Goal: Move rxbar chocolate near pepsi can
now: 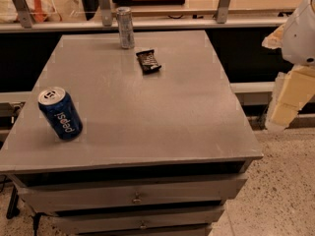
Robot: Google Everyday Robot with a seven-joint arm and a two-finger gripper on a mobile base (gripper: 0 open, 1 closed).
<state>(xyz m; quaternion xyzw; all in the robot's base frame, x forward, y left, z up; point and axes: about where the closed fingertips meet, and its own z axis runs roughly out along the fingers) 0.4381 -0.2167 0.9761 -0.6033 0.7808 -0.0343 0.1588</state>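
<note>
While gripper (pixel 286 107) is cropped at right | rxbar chocolate (pixel 148 61), pepsi can (pixel 60 113) apart

Dim warm light, pale tool (pixel 288 104) lit at the right edge.

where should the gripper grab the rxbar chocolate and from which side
Take the rxbar chocolate across its narrow width at mid-length, coming straight down from above: it lies flat on the table, too thin for a side approach, long axis running roughly near to far. The slim silver can stands apart behind it. The gripper is off the table's right edge.
</note>
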